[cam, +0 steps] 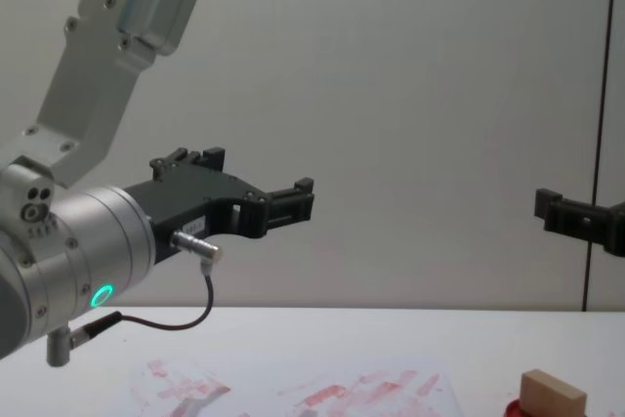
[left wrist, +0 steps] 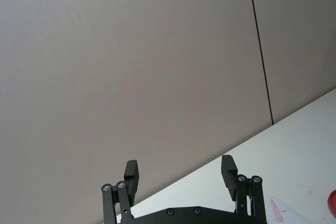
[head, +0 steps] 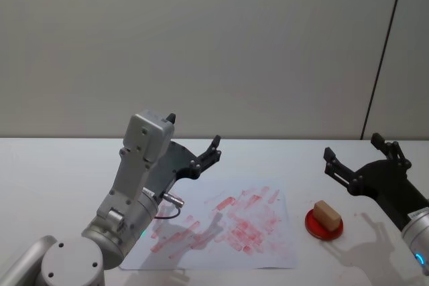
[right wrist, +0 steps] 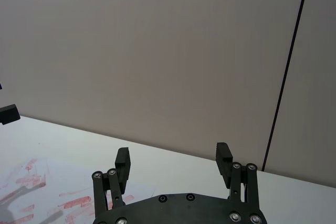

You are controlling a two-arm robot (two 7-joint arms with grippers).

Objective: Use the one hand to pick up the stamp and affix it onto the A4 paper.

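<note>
The stamp [head: 327,213], a small tan wooden block, rests on a round red ink pad [head: 315,228] right of the A4 paper [head: 268,232], a white sheet covered in smudged red prints. My right gripper [head: 353,147] hovers open above and slightly behind the stamp, holding nothing. In the right wrist view its fingers [right wrist: 122,157] stand wide apart, with the paper [right wrist: 31,182] below. My left gripper [head: 194,132] hangs open and raised over the paper's far left part. The chest view shows the stamp [cam: 552,393] low at the right and the left gripper [cam: 254,178] high above the table.
A white table [head: 53,165] carries everything, with a plain grey wall behind it. The left arm's big silver housing [head: 134,185] with a green light and a looping cable [cam: 195,314] stands over the paper's near left corner. The red pad's edge [left wrist: 332,203] shows in the left wrist view.
</note>
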